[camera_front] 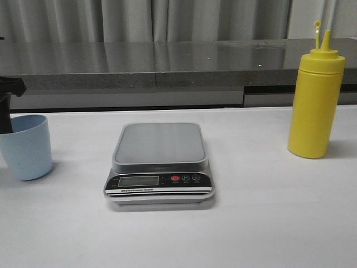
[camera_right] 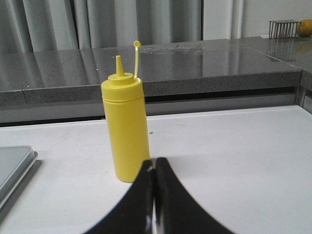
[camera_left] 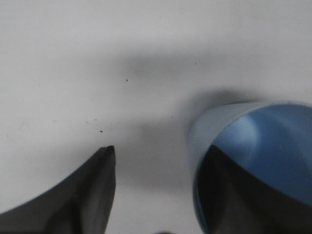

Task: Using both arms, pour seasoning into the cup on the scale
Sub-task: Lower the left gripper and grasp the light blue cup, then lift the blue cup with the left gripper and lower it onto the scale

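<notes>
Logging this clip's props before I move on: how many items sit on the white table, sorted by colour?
Yellow: 1, the squeeze bottle
Pale blue: 1, the cup
Grey and black: 1, the kitchen scale
Total: 3

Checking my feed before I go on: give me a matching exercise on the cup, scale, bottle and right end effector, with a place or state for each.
Things:
1. cup
2. scale
3. seasoning bottle
4. right end effector

Places or states:
A. platform bare, middle of the table
B. fingers together, a short way in front of the bottle
C. upright on the table's right side, cap off the nozzle
D. table's left edge, one left end effector finger inside it

Pairs: 1-D, 2-A, 3-C, 4-B
</notes>
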